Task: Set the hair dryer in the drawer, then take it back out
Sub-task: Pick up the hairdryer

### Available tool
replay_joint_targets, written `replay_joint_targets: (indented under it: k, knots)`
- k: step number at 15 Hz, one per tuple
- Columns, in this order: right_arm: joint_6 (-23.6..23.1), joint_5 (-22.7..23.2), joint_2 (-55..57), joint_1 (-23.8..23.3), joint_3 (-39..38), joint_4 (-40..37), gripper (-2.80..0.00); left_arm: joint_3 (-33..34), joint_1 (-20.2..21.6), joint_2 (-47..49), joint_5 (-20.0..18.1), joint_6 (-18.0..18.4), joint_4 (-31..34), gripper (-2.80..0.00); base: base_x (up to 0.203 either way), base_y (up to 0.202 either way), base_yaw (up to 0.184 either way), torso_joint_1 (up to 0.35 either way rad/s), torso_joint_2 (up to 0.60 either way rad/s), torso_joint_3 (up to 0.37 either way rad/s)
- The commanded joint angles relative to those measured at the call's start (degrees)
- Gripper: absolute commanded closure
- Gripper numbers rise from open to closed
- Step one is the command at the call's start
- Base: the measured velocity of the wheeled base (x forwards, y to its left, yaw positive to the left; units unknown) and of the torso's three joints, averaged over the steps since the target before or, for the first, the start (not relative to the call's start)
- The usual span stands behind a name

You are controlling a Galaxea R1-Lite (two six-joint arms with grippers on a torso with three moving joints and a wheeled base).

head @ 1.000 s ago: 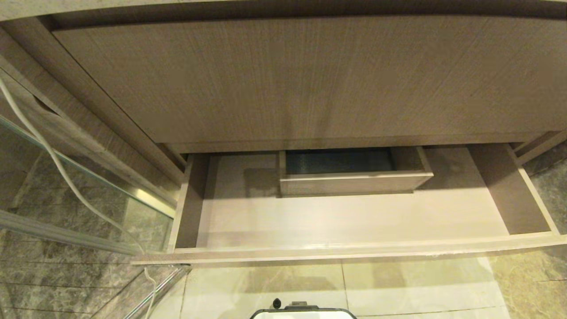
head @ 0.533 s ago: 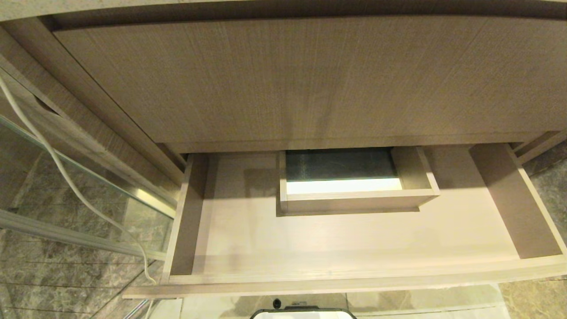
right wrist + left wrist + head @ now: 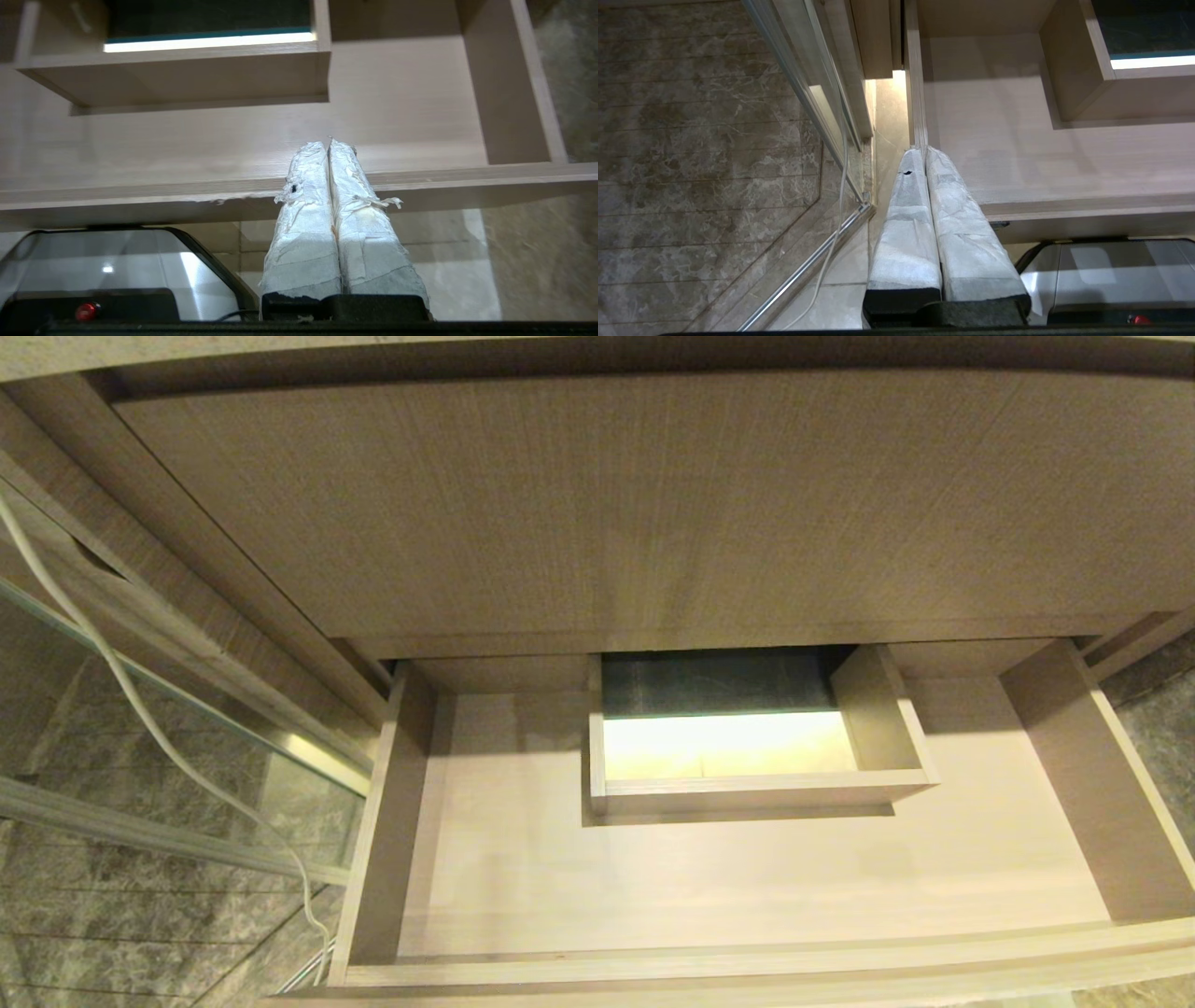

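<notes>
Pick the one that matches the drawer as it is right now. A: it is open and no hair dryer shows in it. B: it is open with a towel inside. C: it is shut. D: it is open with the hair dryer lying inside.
A: the drawer is pulled out, showing a bare wood floor around the boxed cut-out; no hair dryer is in any view.

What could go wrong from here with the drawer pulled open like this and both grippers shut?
The drawer holds nothing and no hair dryer is in any view, so the robot must find it first. The boxed cut-out in the drawer's middle leaves only a U-shaped floor; a dryer lowered there could catch on its walls. The white cord hangs beside the drawer's left corner, near the shut left gripper; the arm might snag it. The right gripper is also shut.
</notes>
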State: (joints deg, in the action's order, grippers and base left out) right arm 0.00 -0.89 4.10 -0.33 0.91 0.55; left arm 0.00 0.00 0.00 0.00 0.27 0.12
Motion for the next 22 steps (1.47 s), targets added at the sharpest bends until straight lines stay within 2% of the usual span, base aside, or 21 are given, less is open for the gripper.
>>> replay_joint_targets:
  k: [1,22]
  knots:
    - [1.5,0.5,-4.2,0.3,-1.1,0.1,0.00,0.0,0.0,0.0,0.0,0.0,0.0,0.00,0.000,0.000,0.000,0.000,0.00,0.000]
    - [2.4,0.6,-4.2,0.2,-1.0,0.0,0.00,0.0,0.0,0.0,0.0,0.0,0.0,0.00,0.000,0.000,0.000,0.000,0.00,0.000]
